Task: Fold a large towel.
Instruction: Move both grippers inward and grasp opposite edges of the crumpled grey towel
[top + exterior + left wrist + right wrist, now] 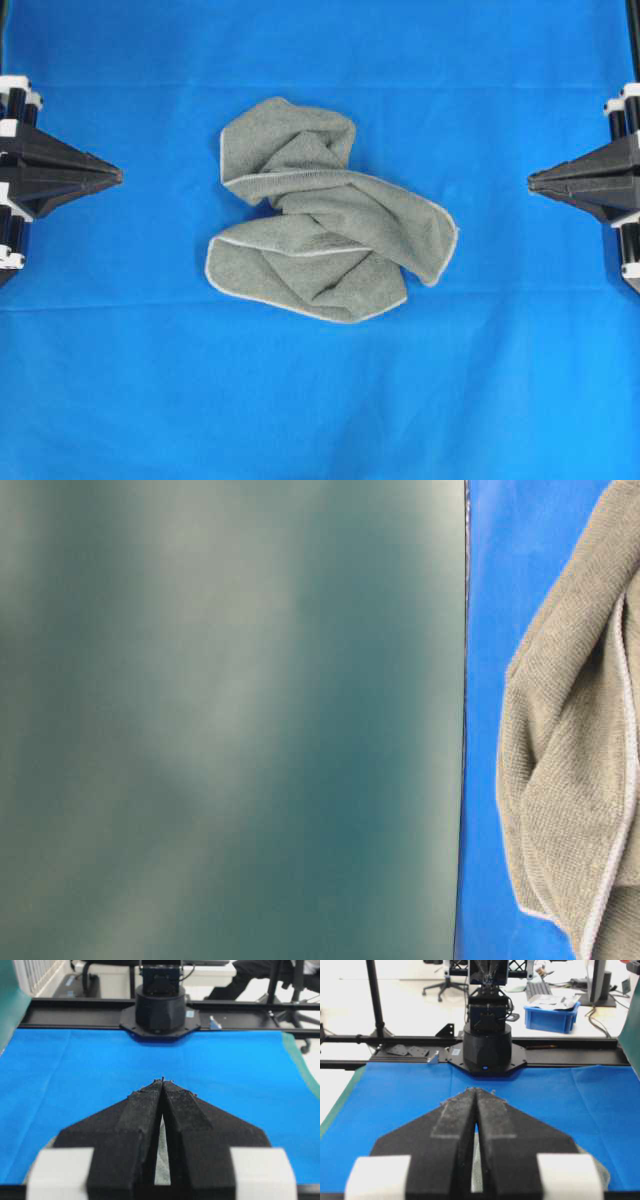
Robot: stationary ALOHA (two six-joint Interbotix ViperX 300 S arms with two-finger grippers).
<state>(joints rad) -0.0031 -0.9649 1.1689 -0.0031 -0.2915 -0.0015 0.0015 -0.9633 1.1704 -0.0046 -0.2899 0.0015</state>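
The towel [325, 215] is a grey-green cloth with a pale stitched border, lying crumpled and twisted in a heap at the middle of the blue sheet. Part of it fills the right edge of the table-level view [575, 760]. My left gripper [118, 175] rests at the left edge, shut and empty, well clear of the towel. My right gripper [531, 181] rests at the right edge, also shut and empty. In the left wrist view the gripper [162, 1080] has its tips pressed together. The right wrist view shows that gripper [477, 1091] closed the same way.
A bright blue sheet [320, 400] covers the table. A dark green blurred panel [230, 720] fills most of the table-level view. Each wrist view shows the opposite arm's black base [161, 1010] [487, 1050] at the far table edge.
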